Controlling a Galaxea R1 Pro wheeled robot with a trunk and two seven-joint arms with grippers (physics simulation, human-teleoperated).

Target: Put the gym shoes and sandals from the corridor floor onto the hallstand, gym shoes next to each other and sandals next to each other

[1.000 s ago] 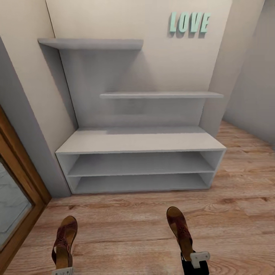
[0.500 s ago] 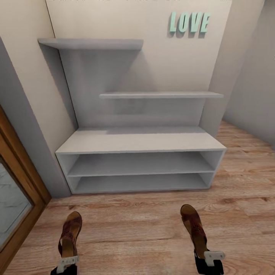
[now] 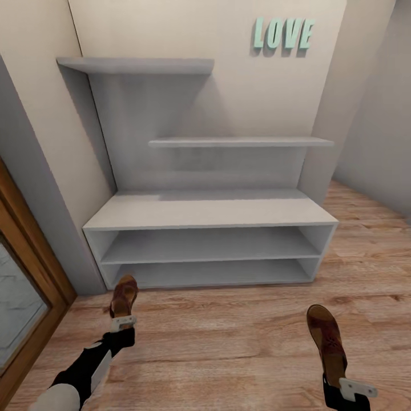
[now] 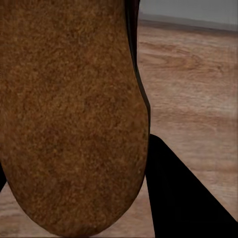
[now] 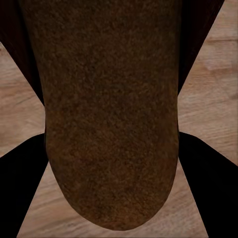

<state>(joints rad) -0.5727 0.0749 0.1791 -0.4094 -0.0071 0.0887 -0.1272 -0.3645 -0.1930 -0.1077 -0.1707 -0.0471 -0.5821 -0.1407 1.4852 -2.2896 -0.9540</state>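
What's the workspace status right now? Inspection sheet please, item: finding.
Surface: wood plank floor in front of the hallstand.
Job's things: left sandal and right sandal, each held at the heel end, toes toward the hallstand; hallstand top and both open shelves bare.
Clutter: nothing seen.
Grippers: left gripper shut on the left sandal; right gripper shut on the right sandal.
Cables: nothing seen.
Surroundings: LOVE lettering on the wall; wooden door frame at left.
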